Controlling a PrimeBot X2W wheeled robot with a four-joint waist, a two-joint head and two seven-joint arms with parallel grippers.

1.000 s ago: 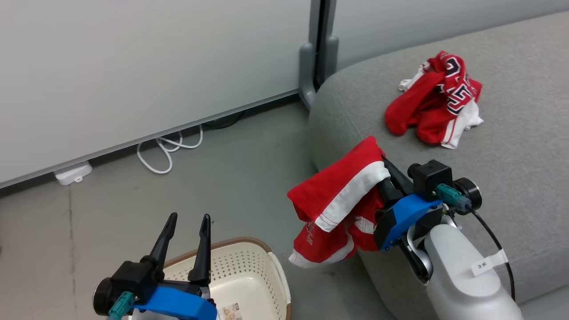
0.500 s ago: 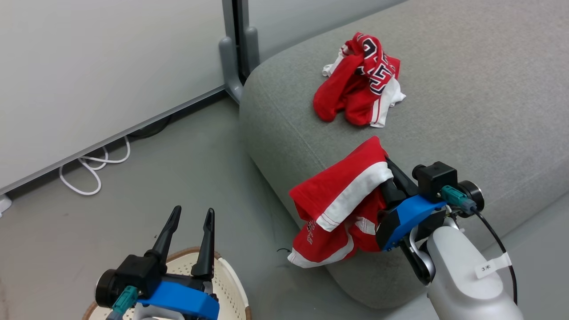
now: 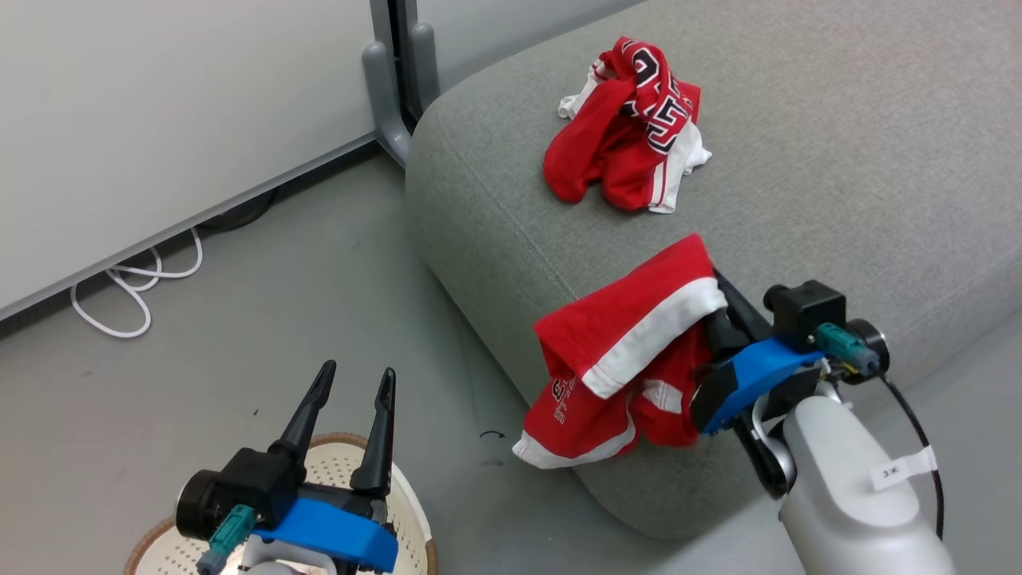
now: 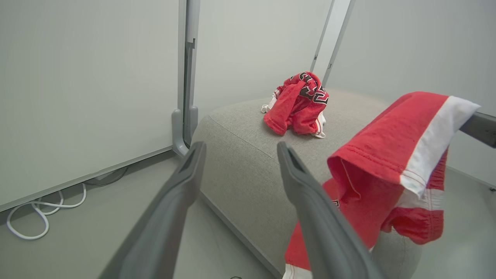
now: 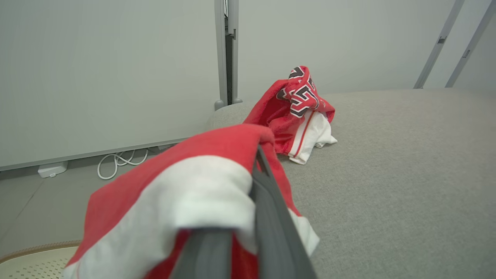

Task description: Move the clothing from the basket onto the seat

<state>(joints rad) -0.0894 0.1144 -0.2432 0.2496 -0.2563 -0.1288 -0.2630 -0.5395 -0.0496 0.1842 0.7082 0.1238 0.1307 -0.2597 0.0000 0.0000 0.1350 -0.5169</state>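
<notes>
A red garment with a wide white band [image 3: 631, 351] hangs from my right gripper [image 3: 717, 291], which is shut on it just above the front corner of the grey seat [image 3: 838, 160]. It drapes over my fingers [image 5: 267, 201] in the right wrist view, and shows as the banded garment [image 4: 391, 155] in the left wrist view. A second red garment with block lettering [image 3: 627, 124] lies crumpled on the seat farther back. My left gripper [image 3: 357, 382] stands open and empty above the basket [image 3: 403, 503], whose rim [image 5: 35, 248] also shows low in the right wrist view.
A pale wall panel with a grey post [image 3: 391, 80] stands behind the seat's corner. A white cable [image 3: 120, 279] lies coiled on the grey floor by the wall. Bare floor [image 3: 263, 303] lies between the basket and the seat.
The head camera has swung right, so the seat fills more of the picture and the basket sits lower left. My right gripper holds the banded garment at about the same height over the seat's corner.
</notes>
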